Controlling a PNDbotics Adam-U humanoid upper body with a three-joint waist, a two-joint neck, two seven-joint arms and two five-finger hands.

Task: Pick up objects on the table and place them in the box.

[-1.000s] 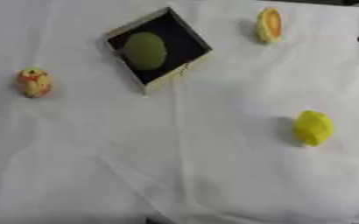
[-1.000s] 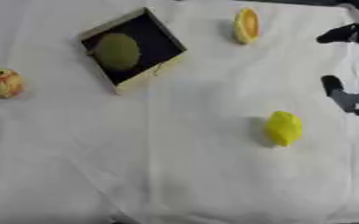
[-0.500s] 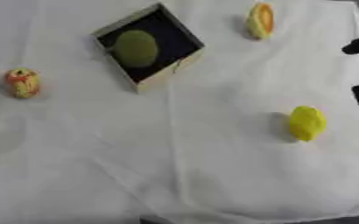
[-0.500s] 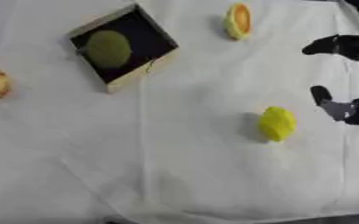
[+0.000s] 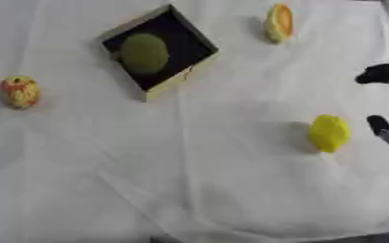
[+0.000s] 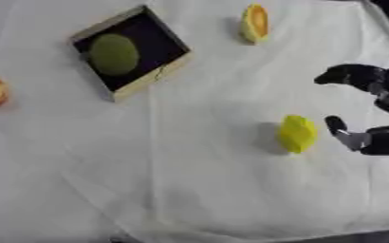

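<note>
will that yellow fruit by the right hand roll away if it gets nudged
Probably a little: the yellow fruit looks rounded and oval, so it may wobble or roll sideways. The wrinkled white cloth should slow it. The right hand is open beside it, not touching yet.

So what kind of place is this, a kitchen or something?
More likely a robot test table than a kitchen: a plain white cloth, toy-like fruit such as a yellow one, a small box, and a black robot hand reaching in.

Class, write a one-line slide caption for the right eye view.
Right hand open beside a yellow fruit on the white cloth, with one green fruit already in the box.
</note>
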